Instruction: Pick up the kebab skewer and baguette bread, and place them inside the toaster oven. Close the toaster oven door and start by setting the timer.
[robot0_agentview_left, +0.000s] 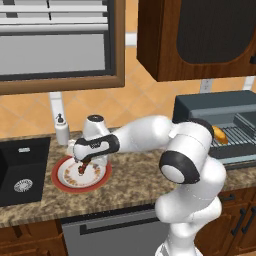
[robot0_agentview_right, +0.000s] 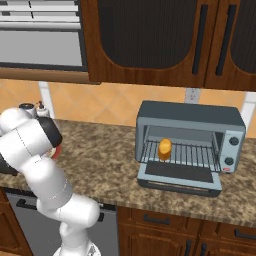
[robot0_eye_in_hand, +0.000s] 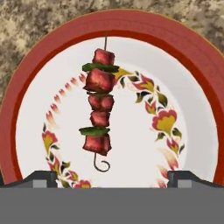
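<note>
The kebab skewer (robot0_eye_in_hand: 99, 109), red meat chunks with green slices on a thin stick, lies on a white plate with a red rim (robot0_eye_in_hand: 26, 83). My gripper (robot0_eye_in_hand: 113, 177) hangs open just above it, with its fingertips (robot0_eye_in_hand: 41, 178) wide apart on either side of the hooked end. From the left base view the gripper (robot0_agentview_left: 82, 164) is over the plate (robot0_agentview_left: 62, 179) and the skewer (robot0_agentview_left: 81, 170). The golden baguette bread (robot0_agentview_right: 164, 148) rests on the wire rack inside the grey-blue toaster oven (robot0_agentview_right: 190, 116). The toaster oven door (robot0_agentview_right: 177, 181) lies folded down, open.
A dark sink (robot0_agentview_left: 20, 170) sits left of the plate, with a white soap dispenser (robot0_agentview_left: 61, 131) behind it. Dark wooden cabinets (robot0_agentview_right: 150, 40) hang over the counter. The oven's two knobs (robot0_agentview_right: 231, 150) are on its right side. A dishwasher front (robot0_agentview_left: 115, 232) is under the counter edge.
</note>
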